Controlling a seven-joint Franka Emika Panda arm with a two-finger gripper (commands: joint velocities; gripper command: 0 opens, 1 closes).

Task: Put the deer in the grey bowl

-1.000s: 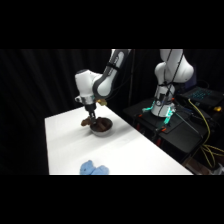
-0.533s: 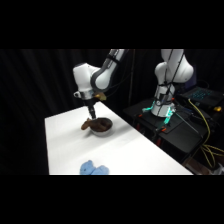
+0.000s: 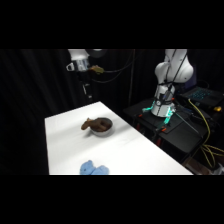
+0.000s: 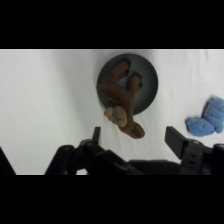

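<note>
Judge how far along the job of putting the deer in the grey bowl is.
Done: the deer lies in the grey bowl, one end hanging over the rim. In hand: nothing; the gripper is open, high above the table. Left: nothing apparent.

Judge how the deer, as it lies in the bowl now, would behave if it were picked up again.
The deer looks like soft plush, so it would probably sag and bend rather than stay stiff. It drapes over the rim of the grey bowl, one end hanging outside, so a nudge might slide it out. Likely light; the bowl sits level.
</note>
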